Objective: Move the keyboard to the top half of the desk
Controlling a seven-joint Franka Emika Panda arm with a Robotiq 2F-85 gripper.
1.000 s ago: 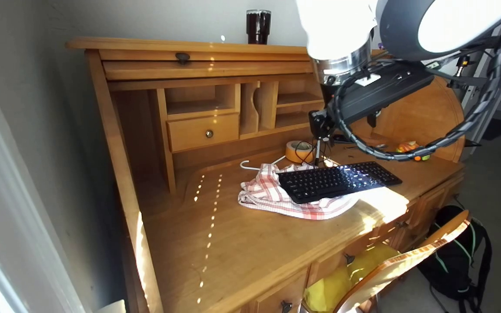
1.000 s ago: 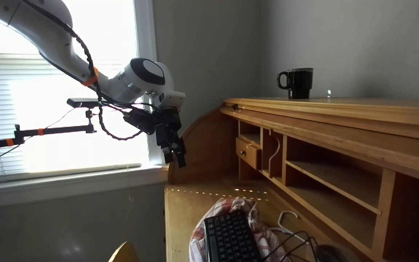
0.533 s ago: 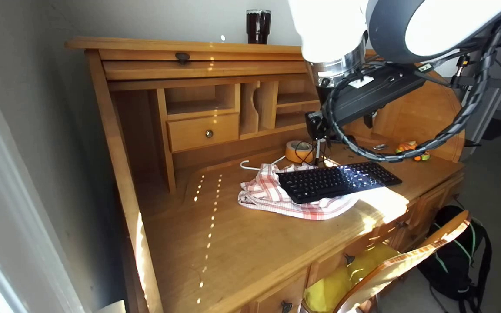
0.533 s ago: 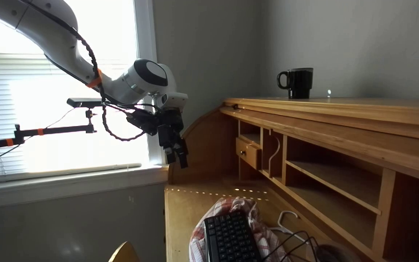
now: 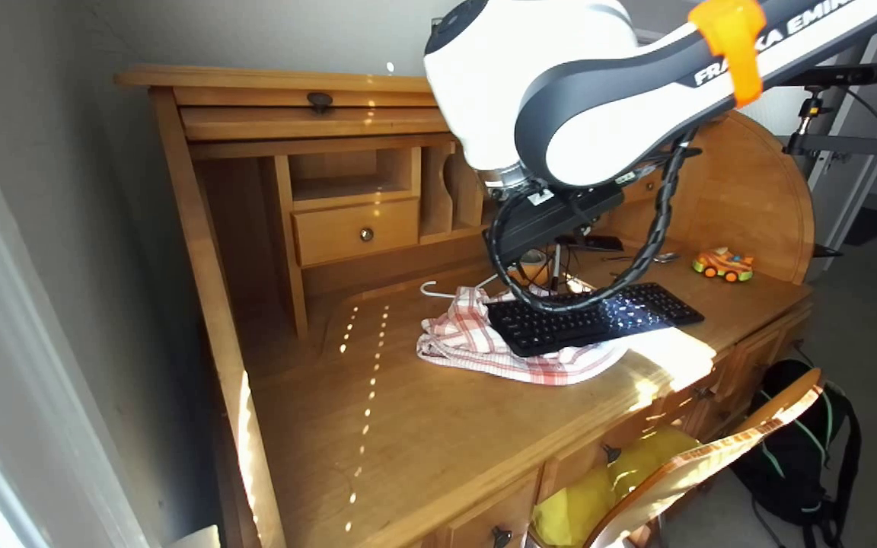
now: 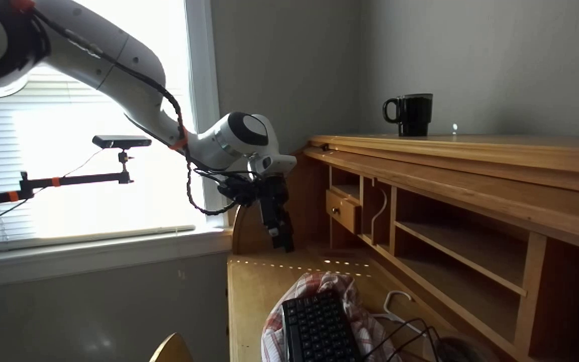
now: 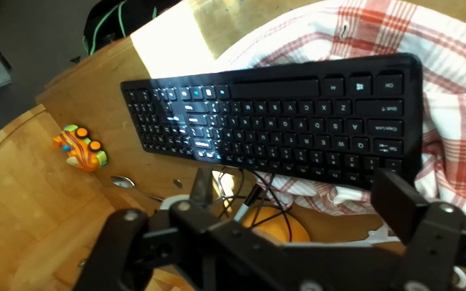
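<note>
Keyboard (image 7: pixel 273 121) lies on the desk (image 5: pixel 408 441), partly over the checked cloth (image 7: pixel 378 28). The gripper (image 7: pixel 295 178) hangs higher up, jaws spread, holding nothing. Getting ready to grab looks like the step now; next, it should go down and pinch one edge.
</note>
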